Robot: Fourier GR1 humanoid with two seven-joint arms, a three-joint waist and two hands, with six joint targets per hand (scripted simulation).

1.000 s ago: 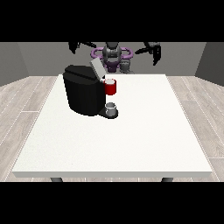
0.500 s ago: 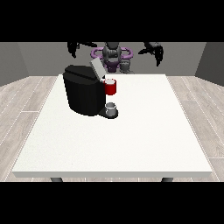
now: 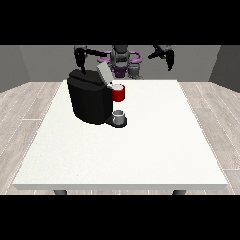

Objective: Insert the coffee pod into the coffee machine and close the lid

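Note:
A black coffee machine (image 3: pixel 89 101) stands on the left half of the white table (image 3: pixel 140 140), its grey lid (image 3: pixel 104 73) tilted up and open. A red pod holder (image 3: pixel 118 93) juts from its front, and a small grey cup (image 3: pixel 119 116) sits on the base below. No separate coffee pod shows. The hand at the view's left (image 3: pixel 81 57) hangs in the air above and behind the machine, apart from it. The hand at the view's right (image 3: pixel 168 55) is raised over the table's far right edge, holding nothing.
The robot's torso (image 3: pixel 123 61) stands behind the table's far edge. Wide bare table surface stretches in front of and to the right of the machine. Wooden floor (image 3: pixel 28 103) surrounds the table.
The hand at the view's left has dropped lower in the air; the hand at the view's right has barely moved. The machine, lid and cup are unmoved.

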